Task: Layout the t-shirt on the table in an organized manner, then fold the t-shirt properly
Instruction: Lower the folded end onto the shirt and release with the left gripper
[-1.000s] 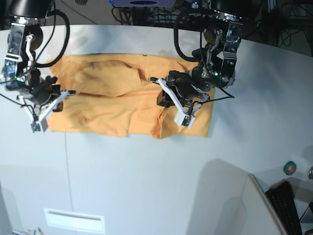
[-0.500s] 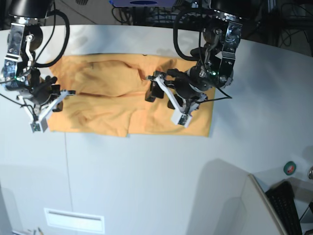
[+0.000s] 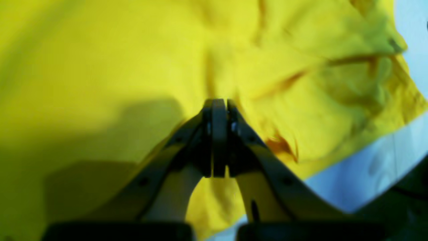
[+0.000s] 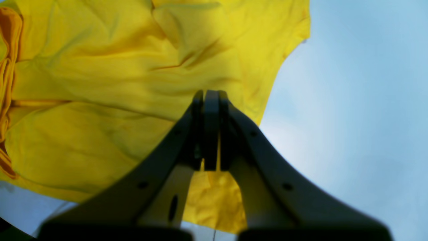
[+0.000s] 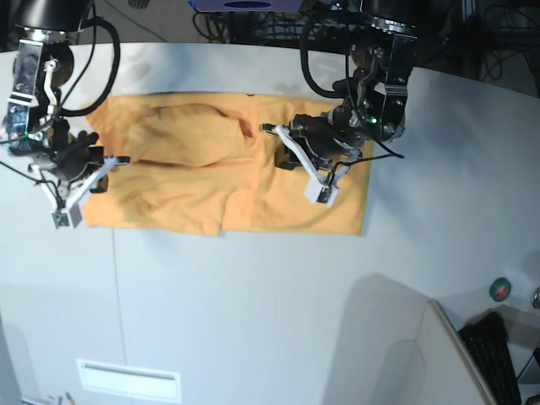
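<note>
Your t-shirt [image 5: 211, 173] lies spread but wrinkled across the far half of the table [image 5: 253, 321], with a fold ridge near its middle. The left gripper [image 3: 219, 107] hangs over the cloth with fingers pressed together, pinching nothing visible; the right gripper [image 4: 210, 97] is likewise closed and empty at the shirt's edge. If you drag closed fingers across the fabric, expect bunching rather than flattening, and the ridge may set into the fold.

Bright overhead light; wrist views blurred, possibly oversaturated.

Dark cables [image 5: 253, 29] behind; a keyboard [image 5: 498, 354] at bottom right.
</note>
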### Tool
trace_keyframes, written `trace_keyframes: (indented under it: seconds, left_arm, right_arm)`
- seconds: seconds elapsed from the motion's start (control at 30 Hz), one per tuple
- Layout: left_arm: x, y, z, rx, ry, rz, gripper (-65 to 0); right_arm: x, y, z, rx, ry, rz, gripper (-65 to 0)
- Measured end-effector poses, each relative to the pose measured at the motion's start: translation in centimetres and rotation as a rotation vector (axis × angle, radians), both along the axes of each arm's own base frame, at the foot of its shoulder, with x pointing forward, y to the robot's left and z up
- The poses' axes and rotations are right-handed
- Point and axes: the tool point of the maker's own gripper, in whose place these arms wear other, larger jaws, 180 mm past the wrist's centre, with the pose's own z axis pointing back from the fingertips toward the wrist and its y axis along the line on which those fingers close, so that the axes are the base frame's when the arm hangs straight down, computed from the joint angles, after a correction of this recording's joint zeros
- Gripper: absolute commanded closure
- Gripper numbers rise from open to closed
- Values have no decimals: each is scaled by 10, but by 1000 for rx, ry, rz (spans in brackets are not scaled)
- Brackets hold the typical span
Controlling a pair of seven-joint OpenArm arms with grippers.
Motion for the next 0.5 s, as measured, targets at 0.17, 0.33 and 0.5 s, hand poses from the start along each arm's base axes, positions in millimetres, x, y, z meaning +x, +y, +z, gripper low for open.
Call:
trace_keyframes:
  seconds: [0.17, 0.33, 0.5]
  left_arm:
    - [-8, 26, -12, 53, 32, 18, 0]
    - [3, 29, 31, 41, -102, 13, 0]
    - [-10, 74, 11, 104, -39, 124, 0]
  right_arm:
    - [4, 7, 2, 34, -14, -17, 0]
    - [3, 3, 2, 20, -12, -21, 0]
    - [2, 2, 1, 19, -9, -21, 0]
